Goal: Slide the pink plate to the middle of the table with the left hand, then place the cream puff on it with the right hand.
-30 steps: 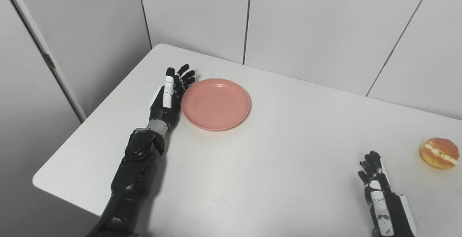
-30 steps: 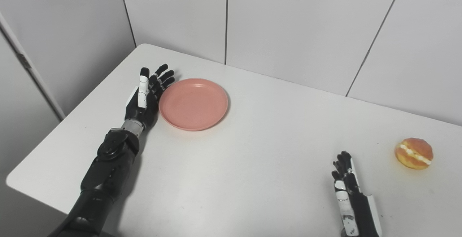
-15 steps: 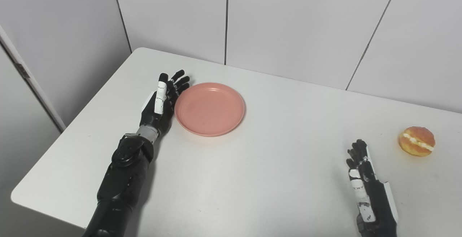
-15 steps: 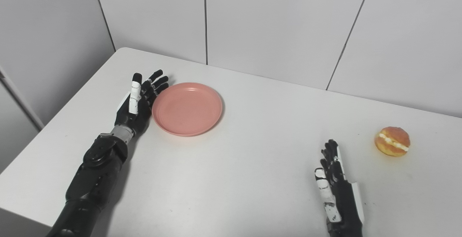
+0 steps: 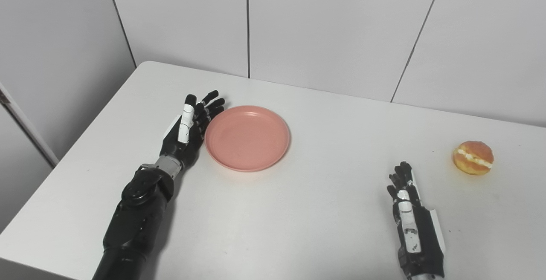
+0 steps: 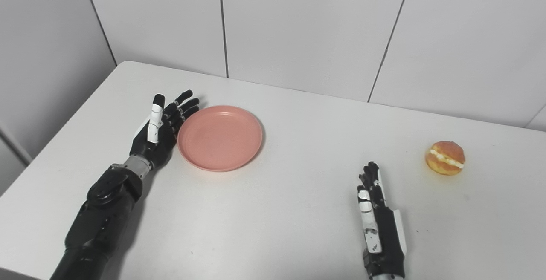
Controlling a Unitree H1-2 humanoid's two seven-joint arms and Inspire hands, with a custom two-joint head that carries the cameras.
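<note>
A pink plate (image 5: pixel 248 137) lies empty on the white table (image 5: pixel 298 212), left of its middle. My left hand (image 5: pixel 187 128) is open, standing on its edge with the palm against the plate's left rim. A cream puff (image 5: pixel 473 157), golden with a white cream line, sits on the table at the far right. My right hand (image 5: pixel 409 216) is open and empty, fingers straight, resting near the front edge, left of and nearer than the puff. The same scene shows in the right eye view: plate (image 6: pixel 220 137), puff (image 6: pixel 445 157).
Grey wall panels (image 5: pixel 324 28) stand right behind the table's far edge. The table's left edge (image 5: pixel 81 143) runs close beside my left arm.
The camera has turned, shifting the whole picture. Relative to the table, the plate and my left hand have edged a little to the right together. The right hand and the puff stay put.
</note>
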